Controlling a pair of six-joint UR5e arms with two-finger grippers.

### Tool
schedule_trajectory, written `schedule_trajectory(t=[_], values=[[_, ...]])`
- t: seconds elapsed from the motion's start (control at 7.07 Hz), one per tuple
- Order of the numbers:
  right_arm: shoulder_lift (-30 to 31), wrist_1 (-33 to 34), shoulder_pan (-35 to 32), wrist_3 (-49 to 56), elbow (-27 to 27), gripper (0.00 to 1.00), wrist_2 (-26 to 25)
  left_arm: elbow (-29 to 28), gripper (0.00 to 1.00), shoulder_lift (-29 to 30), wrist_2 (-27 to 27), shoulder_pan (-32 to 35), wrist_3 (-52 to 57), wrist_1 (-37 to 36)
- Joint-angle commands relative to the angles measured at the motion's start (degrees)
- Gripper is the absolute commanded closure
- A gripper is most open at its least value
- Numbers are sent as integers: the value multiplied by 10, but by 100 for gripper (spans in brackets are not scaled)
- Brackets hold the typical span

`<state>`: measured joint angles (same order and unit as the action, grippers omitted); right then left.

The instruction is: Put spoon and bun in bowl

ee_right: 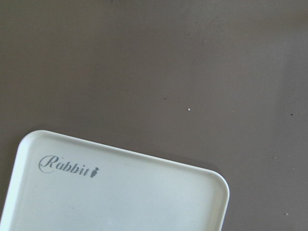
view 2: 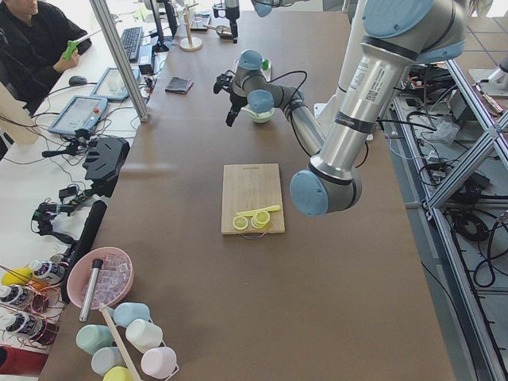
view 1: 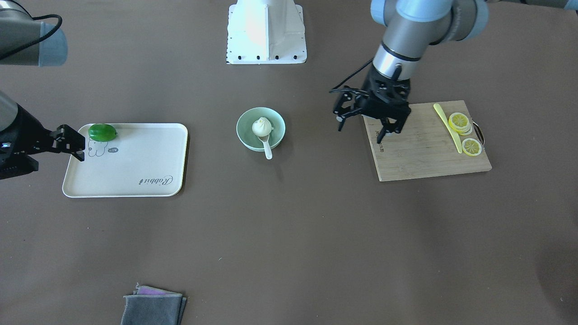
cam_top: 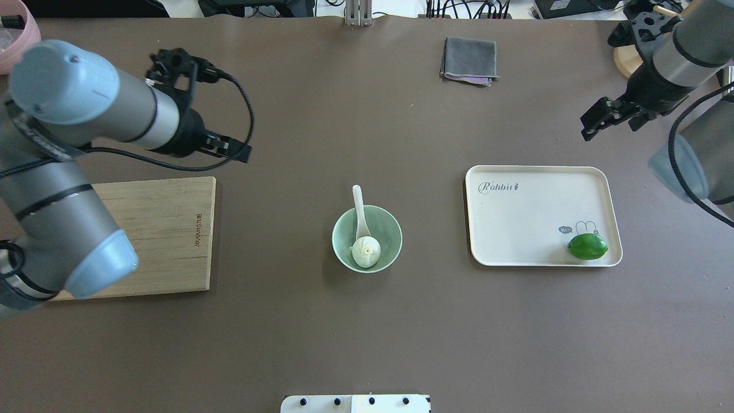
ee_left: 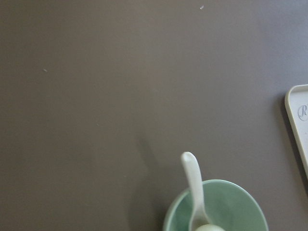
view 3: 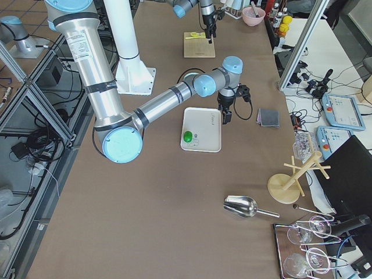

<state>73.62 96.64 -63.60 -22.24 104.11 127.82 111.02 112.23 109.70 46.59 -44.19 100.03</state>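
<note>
The pale mint-green bowl (view 1: 275, 135) (cam_top: 392, 232) stands at the table's middle. The white pleated bun (view 1: 262, 126) (cam_top: 366, 251) lies inside it. The cream-white spoon (view 1: 267, 147) (cam_top: 359, 210) rests with its scoop in the bowl beside the bun and its handle over the rim. The left wrist view shows the bowl (ee_left: 231, 204) and the spoon handle (ee_left: 192, 180) at its bottom edge. My left gripper (view 1: 360, 133) hovers open and empty over the cutting board's edge, apart from the bowl. My right gripper (view 1: 76, 143) is open and empty at the tray's outer end.
A bamboo cutting board (view 1: 420, 151) holds lemon slices (view 1: 459, 122) and a thin yellow knife (view 1: 448, 126). A cream tray (view 1: 135, 167) (ee_right: 120, 192) carries a green lime (view 1: 102, 132). A folded grey cloth (view 1: 153, 308) lies by the far edge. The white robot base (view 1: 266, 31) stands behind the bowl.
</note>
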Motion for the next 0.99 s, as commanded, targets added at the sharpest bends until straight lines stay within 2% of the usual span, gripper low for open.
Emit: schedule_trajectory(t=[0.0,0.14,0.28,0.42,0.57,0.71,0.85], values=[[61,2,-83,86,-6,0,2,-4,2,-107,102,175,126,5],[77,2,-108,88,-9,0,2,-20,2,-172,121,244,250,48],[99,-1,-141,108,-12,0,2,-47,2,-208,121,291,303,75],[123,1,-164,173,-17,0,-19,-73,2,-230,126,333,313,75],[127,0,-184,229,-49,0,-35,-90,2,-257,127,365,343,74],[129,0,-201,232,-71,0,-29,-94,2,-260,145,389,353,55],[130,6,-222,231,-81,0,-9,-99,2,-257,193,408,356,-5]])
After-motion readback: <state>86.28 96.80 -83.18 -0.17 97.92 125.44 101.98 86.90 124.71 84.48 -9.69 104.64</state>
